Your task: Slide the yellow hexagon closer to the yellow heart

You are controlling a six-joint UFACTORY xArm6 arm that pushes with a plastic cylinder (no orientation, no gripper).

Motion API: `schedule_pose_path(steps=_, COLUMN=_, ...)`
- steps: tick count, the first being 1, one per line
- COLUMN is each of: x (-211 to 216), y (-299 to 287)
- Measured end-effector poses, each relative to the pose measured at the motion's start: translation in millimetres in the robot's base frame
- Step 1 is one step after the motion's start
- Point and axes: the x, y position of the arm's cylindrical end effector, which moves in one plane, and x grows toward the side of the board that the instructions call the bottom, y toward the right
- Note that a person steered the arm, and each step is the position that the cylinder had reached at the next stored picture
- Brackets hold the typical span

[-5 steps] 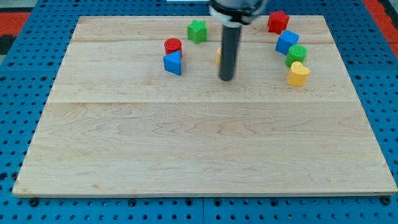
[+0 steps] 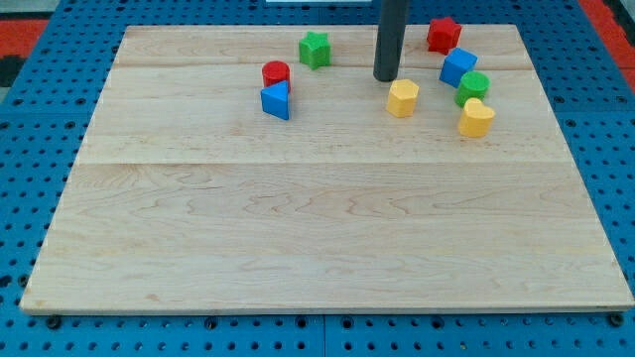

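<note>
The yellow hexagon [image 2: 402, 98] lies on the wooden board near the view's top, right of centre. The yellow heart [image 2: 476, 118] lies to its right and a little lower, with a gap of about one block width between them. My tip [image 2: 386, 78] stands just above and slightly left of the hexagon, close to its upper-left edge. The dark rod rises from there out of the view's top.
A green circle [image 2: 474, 86], a blue block [image 2: 457, 67] and a red star [image 2: 444, 34] run up from the heart. A green star [image 2: 315, 49] sits at top centre. A red cylinder [image 2: 276, 73] and a blue triangle [image 2: 276, 100] sit further left.
The yellow hexagon has moved right, out from behind the rod and toward the heart. My tip has moved right and toward the view's top.
</note>
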Motion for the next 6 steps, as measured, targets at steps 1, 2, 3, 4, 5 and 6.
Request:
schedule_pose_path(steps=1, x=58, y=-1)
schedule_pose_path(steps=2, x=52, y=-15)
schedule_pose_path(steps=3, x=41, y=1)
schedule_pose_path(steps=4, x=82, y=35)
schedule_pose_path(steps=5, x=112, y=36)
schedule_pose_path(steps=6, x=123, y=42)
